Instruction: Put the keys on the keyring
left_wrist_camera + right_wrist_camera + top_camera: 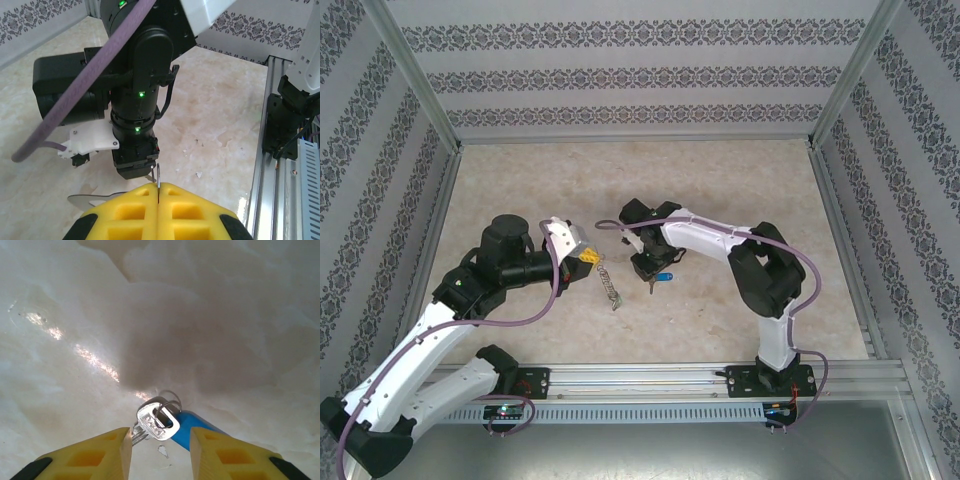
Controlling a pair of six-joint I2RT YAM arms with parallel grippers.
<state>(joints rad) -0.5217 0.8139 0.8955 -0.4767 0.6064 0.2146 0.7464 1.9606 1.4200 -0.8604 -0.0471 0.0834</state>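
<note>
The keys (156,421), a silver key and a bright blue piece (189,429) joined by a small wire ring, lie on the pale table. My right gripper (161,437) is open just above them, one yellow finger on each side and neither touching them. From above, the blue piece (664,277) shows just beside the right gripper (650,268). My left gripper (158,189) is shut on the keyring (158,174), whose thin grey metal edge sticks out from between the pads. In the top view the keyring (610,285) trails down and to the right from the left gripper (586,258).
The right arm's black wrist (134,150) hangs close in front of the left gripper. Patterned walls (640,70) enclose the table. An aluminium rail (650,378) runs along the near edge by the arm bases.
</note>
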